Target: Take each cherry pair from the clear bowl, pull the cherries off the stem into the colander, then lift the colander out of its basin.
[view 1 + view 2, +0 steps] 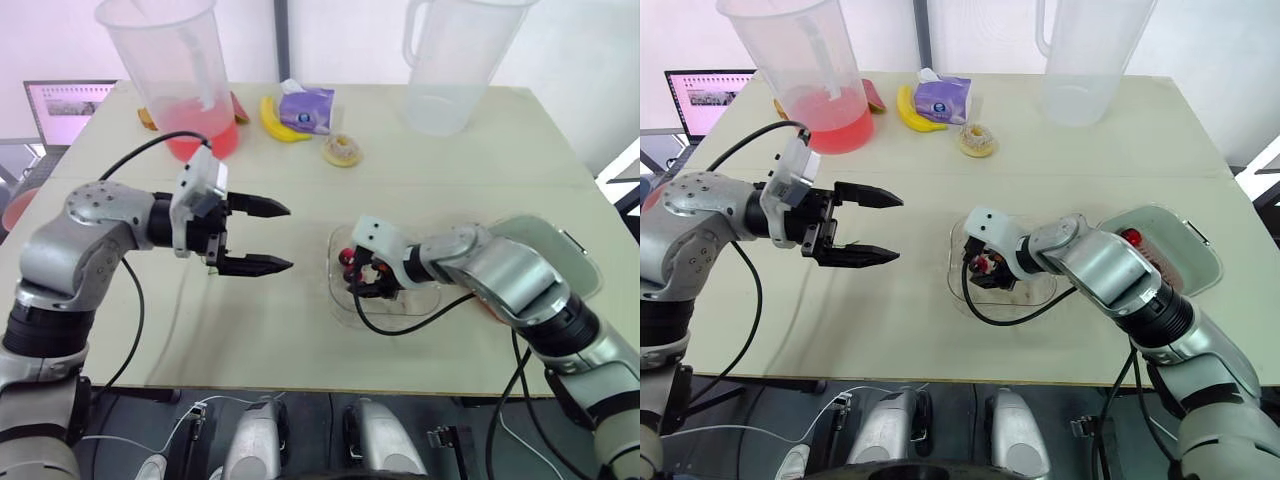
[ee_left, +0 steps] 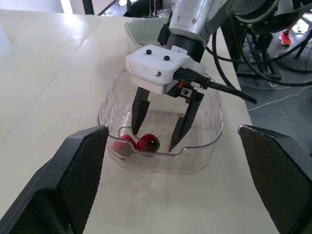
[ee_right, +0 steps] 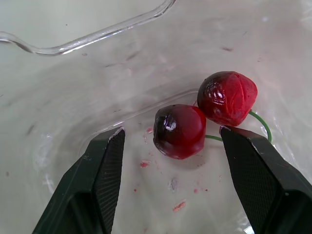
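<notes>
Cherry pair [image 3: 180,130] in clear bowl [image 2: 197,163]; right gripper [image 3: 171,130] spread astride, ungrasped; left gripper [image 1: 289,238] spread wide, empty.

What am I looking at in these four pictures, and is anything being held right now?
It is a two-armed humanoid robot at a table. The two wide pictures come from its head camera; the other two come from cameras on its wrists. Its right end effector is down in the clear bowl, open over a cherry pair, not gripping it. The left end effector hovers open beside the bowl, empty. The basin sits to the robot's right. Pitchers, a banana and a doughnut are toward the far side.
</notes>
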`<state>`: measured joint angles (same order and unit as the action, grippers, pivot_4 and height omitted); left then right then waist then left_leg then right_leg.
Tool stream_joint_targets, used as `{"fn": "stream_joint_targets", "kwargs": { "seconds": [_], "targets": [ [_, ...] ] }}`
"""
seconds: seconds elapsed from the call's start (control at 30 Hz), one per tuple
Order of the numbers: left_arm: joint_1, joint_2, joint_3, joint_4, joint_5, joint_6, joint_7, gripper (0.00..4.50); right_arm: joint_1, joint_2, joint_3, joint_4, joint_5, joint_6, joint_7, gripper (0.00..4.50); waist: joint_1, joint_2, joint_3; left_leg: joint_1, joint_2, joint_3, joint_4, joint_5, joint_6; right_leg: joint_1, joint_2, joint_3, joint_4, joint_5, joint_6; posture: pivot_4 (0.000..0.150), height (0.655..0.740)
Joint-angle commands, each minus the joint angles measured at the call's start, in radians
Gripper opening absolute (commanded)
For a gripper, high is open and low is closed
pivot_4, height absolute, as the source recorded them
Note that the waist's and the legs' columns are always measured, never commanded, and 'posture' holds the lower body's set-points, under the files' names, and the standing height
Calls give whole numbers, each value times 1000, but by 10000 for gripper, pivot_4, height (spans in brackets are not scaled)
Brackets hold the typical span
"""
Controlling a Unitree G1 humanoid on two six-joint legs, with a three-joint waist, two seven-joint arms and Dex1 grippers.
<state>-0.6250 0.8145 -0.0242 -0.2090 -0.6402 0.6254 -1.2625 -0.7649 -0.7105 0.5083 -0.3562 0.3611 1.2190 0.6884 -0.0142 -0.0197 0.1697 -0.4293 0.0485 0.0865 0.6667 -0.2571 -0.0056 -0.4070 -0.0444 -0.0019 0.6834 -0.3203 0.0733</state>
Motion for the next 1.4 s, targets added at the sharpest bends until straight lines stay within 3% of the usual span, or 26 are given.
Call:
{"fn": "stream_joint_targets", "kwargs": {
  "seconds": [0.03,0.07,0.17,0.27,0.33,0.47,0.57,0.7,0.8,0.9,1.03,1.23,1.4],
  "targets": [
    [-20,-2,10,-21,-6,5,8,45000,2,13,0,4,-26,-14,-7,32926,0,0,0,0,0,0,0,0,0,0,0,0,0,0,0,1500,7400],
    [-20,-3,10,-22,-7,6,9,45000,3,16,-1,7,-29,-15,-8,32926,0,0,0,0,0,0,0,0,0,0,0,0,0,0,0,1500,7400],
    [-21,-4,10,-21,-7,9,10,45000,6,24,-8,4,-34,-13,-6,24740,0,0,0,0,0,0,0,0,0,0,0,0,0,0,0,1500,7400],
    [-22,-6,11,-21,-7,12,11,45000,7,18,-18,-14,-34,-10,-2,10727,0,0,0,0,0,0,0,0,0,0,0,0,0,0,0,1500,7400],
    [-22,-9,12,-23,-7,15,12,45000,7,7,-26,-34,-31,-5,1,6637,0,0,0,0,0,0,0,0,0,0,0,0,0,0,0,1500,7400],
    [-21,-12,12,-28,-7,17,15,45000,5,-31,-65,-116,-18,1,14,6636,1,0,0,0,0,0,0,0,0,0,0,0,0,0,0,1500,7400],
    [-25,-17,11,-30,-11,21,18,45000,3,-138,-47,-222,-57,-110,71,6636,3,0,0,0,0,0,0,0,0,0,0,0,0,0,0,1500,7400],
    [-57,-44,21,-11,-39,48,32,45000,51,-416,64,-283,-383,-651,196,6636,4,0,0,0,-1,-1,0,0,0,1,0,0,0,0,0,1500,7400],
    [-87,-69,23,4,-62,78,42,45000,69,-505,73,-188,-613,-1036,181,6636,-4,0,0,1,-1,0,1,0,1,1,1,0,-1,-1,1,1500,7400],
    [-124,-95,4,26,-69,115,52,45000,69,-524,40,-87,-739,-1388,142,6636,-8,0,0,2,0,1,1,0,-1,1,2,1,0,-1,1,1500,7400],
    [-193,-168,-24,84,-52,176,122,45000,33,-503,4,12,-852,-1678,123,6636,-3,0,0,2,0,1,0,4,-7,1,2,2,0,-1,1,1500,7400],
    [-295,-261,-80,164,-17,346,271,45000,23,-465,-31,80,-925,-1783,198,6636,1,0,0,2,-1,1,2,4,-7,2,1,1,0,-1,1,1500,7400],
    [-409,-395,-18,259,-130,726,414,45000,44,-410,-60,54,-942,-1786,243,6636,1,0,0,3,0,0,2,5,-8,3,0,1,1,-1,1,1500,7400]
  ]
}}
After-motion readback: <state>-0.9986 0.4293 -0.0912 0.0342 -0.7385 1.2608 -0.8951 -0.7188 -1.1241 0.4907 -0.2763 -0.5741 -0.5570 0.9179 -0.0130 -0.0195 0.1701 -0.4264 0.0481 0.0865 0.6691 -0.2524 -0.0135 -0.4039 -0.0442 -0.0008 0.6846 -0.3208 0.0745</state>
